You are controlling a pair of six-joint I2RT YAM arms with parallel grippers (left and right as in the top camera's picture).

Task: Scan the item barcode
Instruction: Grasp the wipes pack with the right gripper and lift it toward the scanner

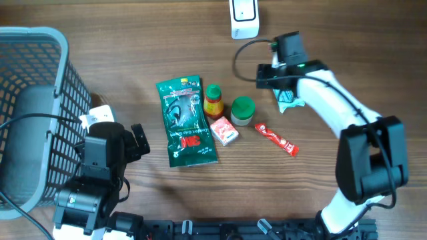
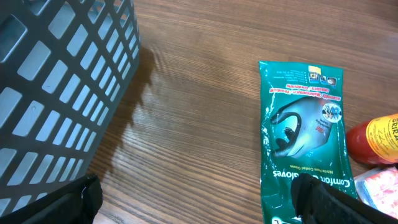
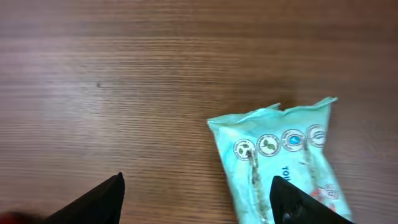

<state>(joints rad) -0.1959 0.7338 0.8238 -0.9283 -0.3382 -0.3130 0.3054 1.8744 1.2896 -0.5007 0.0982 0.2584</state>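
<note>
Far right on the bench [image 1: 133, 40]: pale mint packet [image 3: 280, 155], flat, printed side up, crimped end toward the far edge. Directly above it, right gripper [image 3: 198, 186], fingers spread wide, pinching nothing; packet partly between the fingers, nearer the right-hand one, contact not clear. Farther off, at the far edge and slightly left: white scanner [image 1: 244, 19], well apart from the packet.

Near left: left gripper [image 2: 199, 186], fingers spread fully, nothing between them but bare wood. Just left of it, grey mesh basket [image 1: 60, 87].

Mid-bench, a loose cluster: green glove packet [image 1: 185, 123] lying flat; right of it a small red sauce bottle [image 1: 213, 100] with a green cap, a green-lidded jar [image 1: 242, 110], a small red-and-white box [image 1: 224, 131] touching the glove packet's edge, and a red sachet [image 1: 275, 139] farthest right, apart from the rest.
</note>
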